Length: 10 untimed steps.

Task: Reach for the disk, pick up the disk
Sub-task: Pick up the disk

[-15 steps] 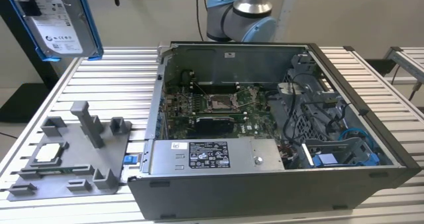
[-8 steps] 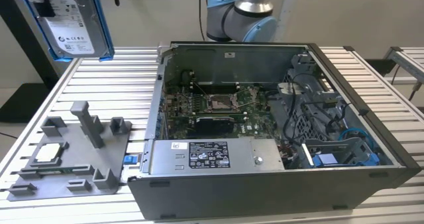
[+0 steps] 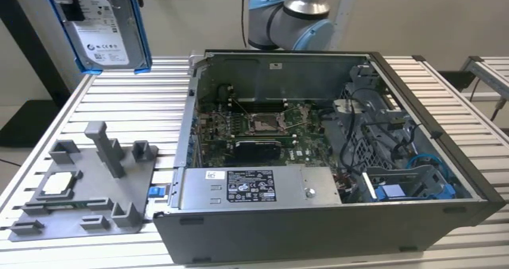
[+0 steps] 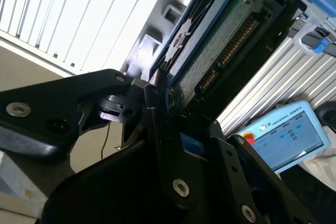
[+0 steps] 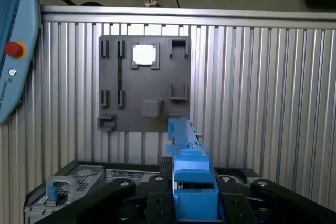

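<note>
Gripper [image 5: 194,192] pinching disk [image 3: 107,33] by upper edge, apparently — disk hangs high above table [image 3: 119,102], well clear of open case [image 3: 318,227].

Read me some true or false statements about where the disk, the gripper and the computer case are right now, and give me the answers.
1. The disk hangs in the air, clear of the table. True.
2. The gripper is open and empty. False: it is shut on the disk.
3. The case is closed up. False: it lies open, with the board showing inside.
4. A grey fixture sits on the table, to the exterior view's left of the case. True.
5. The disk rests in the fixture. False: it is held up above the table.
</note>
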Each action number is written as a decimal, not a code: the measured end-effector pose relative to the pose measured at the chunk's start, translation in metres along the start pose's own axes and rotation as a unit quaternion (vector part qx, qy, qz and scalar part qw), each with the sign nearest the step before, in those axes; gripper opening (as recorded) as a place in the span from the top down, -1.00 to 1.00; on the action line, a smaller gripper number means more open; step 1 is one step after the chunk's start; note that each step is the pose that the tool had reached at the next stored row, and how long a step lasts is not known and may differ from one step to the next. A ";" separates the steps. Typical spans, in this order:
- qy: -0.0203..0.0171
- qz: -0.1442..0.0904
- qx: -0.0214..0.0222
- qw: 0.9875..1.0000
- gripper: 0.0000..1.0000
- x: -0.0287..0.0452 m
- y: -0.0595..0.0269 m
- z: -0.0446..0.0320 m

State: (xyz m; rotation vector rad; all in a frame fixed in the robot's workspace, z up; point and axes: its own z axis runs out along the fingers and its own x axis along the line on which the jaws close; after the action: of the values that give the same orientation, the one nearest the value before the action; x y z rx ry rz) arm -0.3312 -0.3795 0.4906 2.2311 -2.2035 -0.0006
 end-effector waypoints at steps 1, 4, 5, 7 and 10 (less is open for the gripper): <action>0.000 0.000 0.000 1.000 1.00 0.0000 -0.0030 0.0000; 0.000 0.000 0.000 1.000 1.00 0.0001 -0.0121 0.0001; 0.000 0.000 0.000 1.000 1.00 0.0002 -0.0152 0.0001; 0.000 0.000 0.000 1.000 1.00 0.0003 -0.0214 0.0002; 0.000 0.000 0.000 1.000 1.00 0.0004 -0.0309 0.0003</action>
State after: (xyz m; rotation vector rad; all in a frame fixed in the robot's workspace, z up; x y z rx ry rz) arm -0.3003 -0.3795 0.4902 2.2311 -2.2035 -0.0006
